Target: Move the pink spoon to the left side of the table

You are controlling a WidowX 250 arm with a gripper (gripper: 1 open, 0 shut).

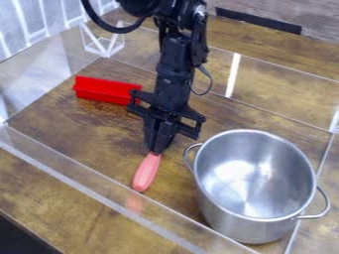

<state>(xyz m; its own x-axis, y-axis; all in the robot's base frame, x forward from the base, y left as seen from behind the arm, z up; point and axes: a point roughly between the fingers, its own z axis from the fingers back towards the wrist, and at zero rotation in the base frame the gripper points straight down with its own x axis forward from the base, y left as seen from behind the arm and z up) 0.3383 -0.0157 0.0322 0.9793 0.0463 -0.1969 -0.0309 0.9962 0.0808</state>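
At frame centre, the black tool (161,140) is clamped on the salmon-pink plastic-handled spoon (146,171), presumably for carrying left across the dark wood-grain bench (54,179).

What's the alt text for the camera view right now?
A black robot gripper points down, shut on the upper end of a pink spoon lying on a wooden table. A steel pot sits right of it, a red block behind.
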